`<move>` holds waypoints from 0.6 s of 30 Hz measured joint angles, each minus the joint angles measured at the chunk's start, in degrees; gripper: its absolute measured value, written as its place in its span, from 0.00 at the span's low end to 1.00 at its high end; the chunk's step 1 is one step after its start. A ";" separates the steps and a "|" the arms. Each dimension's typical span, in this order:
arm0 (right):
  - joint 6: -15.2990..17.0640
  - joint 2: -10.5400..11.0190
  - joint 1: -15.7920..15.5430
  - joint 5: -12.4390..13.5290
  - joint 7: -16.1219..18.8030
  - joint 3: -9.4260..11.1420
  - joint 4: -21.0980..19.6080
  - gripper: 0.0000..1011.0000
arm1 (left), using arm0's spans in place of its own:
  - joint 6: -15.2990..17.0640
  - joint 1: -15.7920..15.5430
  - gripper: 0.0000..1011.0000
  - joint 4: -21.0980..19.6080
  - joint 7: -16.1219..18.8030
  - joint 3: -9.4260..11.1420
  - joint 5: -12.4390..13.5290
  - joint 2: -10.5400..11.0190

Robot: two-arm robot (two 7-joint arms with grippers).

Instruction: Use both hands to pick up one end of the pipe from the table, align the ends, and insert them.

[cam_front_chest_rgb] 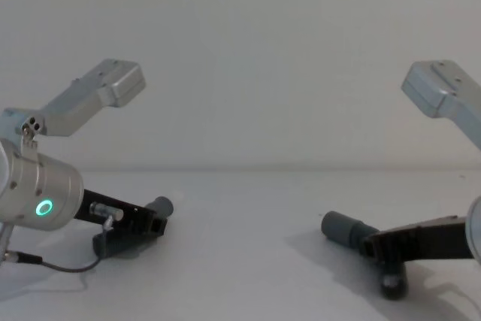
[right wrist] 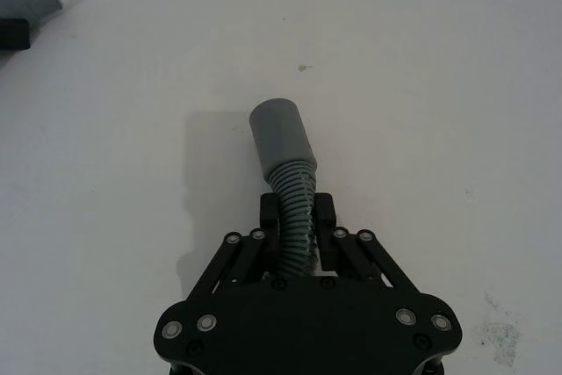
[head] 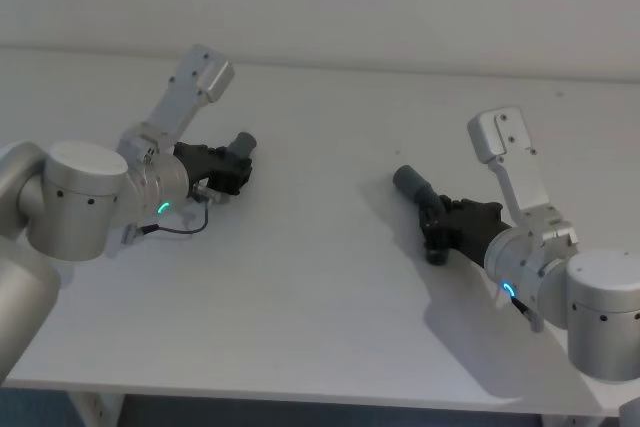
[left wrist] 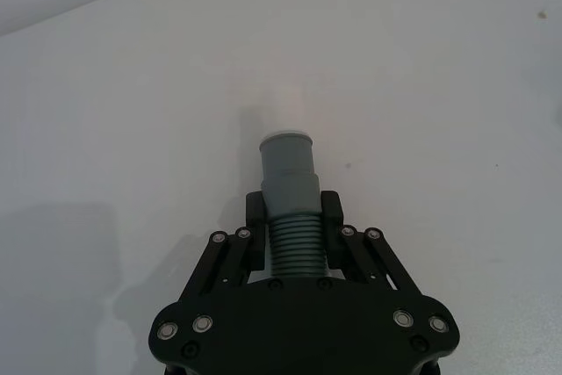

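Observation:
On the left of the white table [head: 320, 287], my left gripper [head: 228, 169] is shut on the ribbed part of one pipe piece [head: 243, 145]. In the left wrist view its fingers [left wrist: 255, 217] clamp the ribs, and the grey collar [left wrist: 287, 164] with a pale white tip [left wrist: 290, 110] points away. On the right, my right gripper [head: 440, 219] is shut on the ribbed hose of the other piece [head: 410, 183]. That piece's smooth wide grey collar mouth [right wrist: 279, 133] sticks out ahead of the fingers [right wrist: 272, 215]. The two ends face each other across a wide gap. From the chest both pieces [cam_front_chest_rgb: 159, 206] [cam_front_chest_rgb: 342, 229] sit low over the table.
A thin dark cable [head: 185, 227] loops on the table by the left wrist. The table's front edge [head: 300, 392] runs close below both arms. A plain wall stands behind. A small smudge [right wrist: 496, 340] marks the surface near the right gripper.

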 joint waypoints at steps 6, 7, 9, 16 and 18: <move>0.02 0.00 0.00 -0.03 0.00 0.00 0.00 0.17 | 0.00 0.00 0.36 0.00 0.00 0.00 0.00 0.00; 0.02 0.00 0.00 -0.03 0.00 0.00 0.00 0.17 | 0.00 0.00 0.36 0.00 0.00 0.00 0.00 0.00; 0.02 0.00 0.00 -0.03 0.00 0.00 0.00 0.17 | 0.00 0.00 0.36 0.00 0.00 0.00 0.00 0.00; -0.55 0.16 -0.13 -0.08 0.42 0.04 0.06 0.17 | 0.03 -0.01 0.36 -0.03 0.00 0.02 0.01 -0.03; -1.35 0.40 -0.21 -0.11 0.77 0.04 0.10 0.16 | 0.15 -0.04 0.36 -0.14 0.03 0.12 0.19 -0.06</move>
